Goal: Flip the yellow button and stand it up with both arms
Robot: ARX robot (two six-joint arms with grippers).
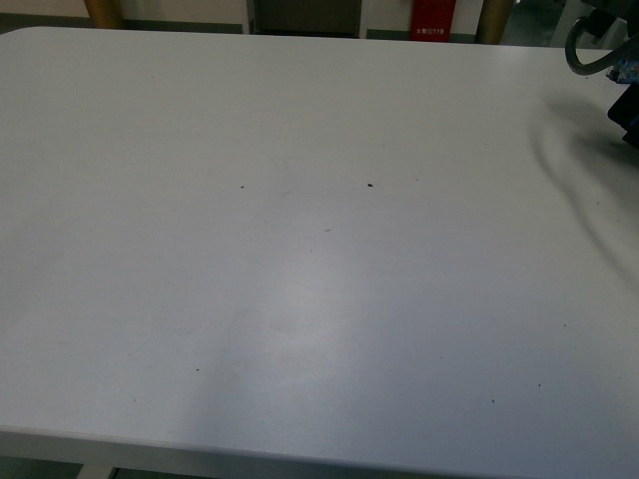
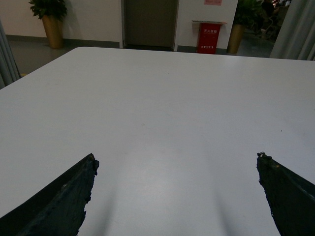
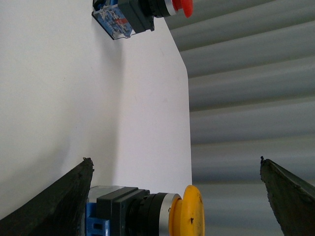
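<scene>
The yellow button stands upright on the white table, by the table's edge. Its yellow cap points up, and its black body and blue block sit close to one finger of my right gripper. My right gripper is open, and the button stands low between its fingers without being gripped. My left gripper is open and empty over bare table. The button does not show in the front view, where only a bit of my right arm shows at the far right.
A similar button with a red top stands upright further along the same table edge. A grey pleated curtain hangs beyond that edge. Past the table's far end stand a red stand and potted plants.
</scene>
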